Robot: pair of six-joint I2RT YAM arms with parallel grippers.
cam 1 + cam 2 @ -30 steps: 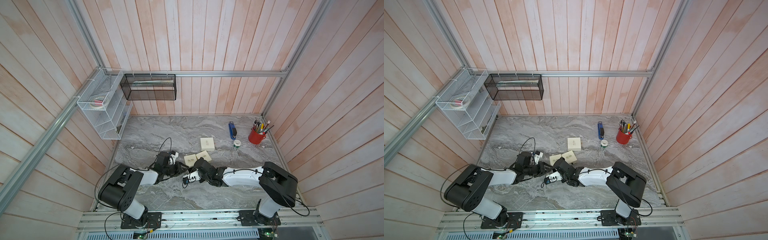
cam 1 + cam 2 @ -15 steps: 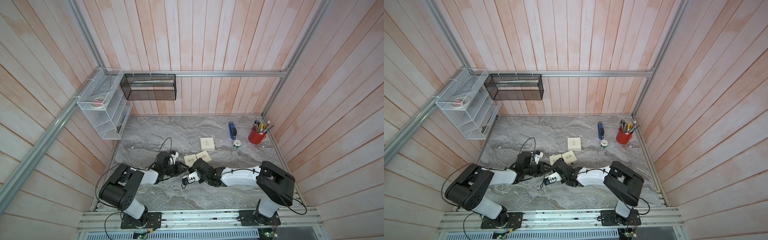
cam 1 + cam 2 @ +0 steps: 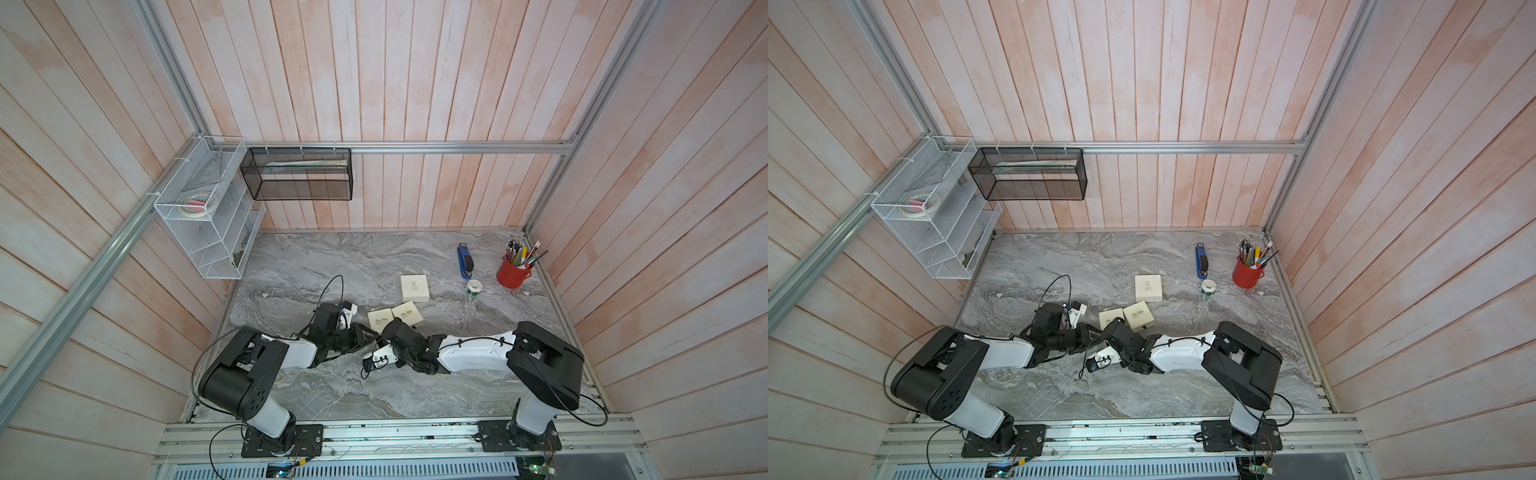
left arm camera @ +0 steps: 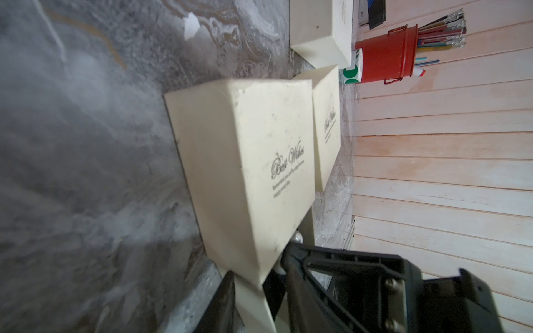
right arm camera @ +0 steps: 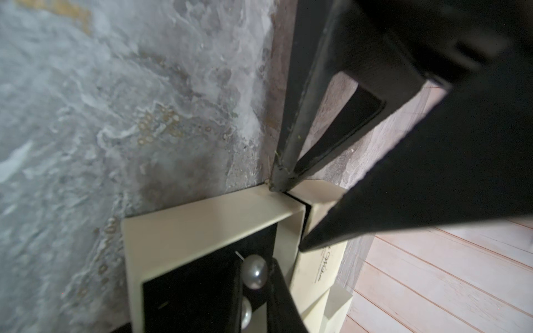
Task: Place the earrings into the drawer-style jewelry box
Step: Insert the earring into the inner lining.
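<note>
The right claw (image 5: 256,263) is pressed together on one of the earrings (image 5: 253,271), a round pearl with a thin pin, gripped between its two dark fingers. It holds the pearl over the black lining of the drawer (image 5: 202,213), which stands pulled out of its cream sleeve. A second pearl (image 5: 245,314) shows just beside the first, lower between the same fingers. Whether it lies on the lining or hangs with the first cannot be told.

The left claw (image 5: 290,214) is part open by the drawer's cream wall at a corner. One fingertip is on the outer side where the wall meets the tabletop (image 3: 316,257). The other reaches in over the sleeve.

The jewelry box (image 4: 245,161) is cream with "Best Wishes" printed on its lid. It lies about midway between the tabletop's left and right edges, somewhat nearer the front edge. Both arms stretch low across the tabletop to meet at it.

A second cream box (image 3: 408,316) sits just beside it on the right. A third cream box (image 3: 414,288) lies apart from the pair, toward the back edge. Further right is a white roll with green dots (image 3: 473,286). Near the back right corner are a blue stapler (image 3: 465,261) and a red cup of pens (image 3: 513,272).

A white wire rack (image 3: 208,224) hangs on the left wall. A black mesh basket (image 3: 299,174) hangs on the back wall.
</note>
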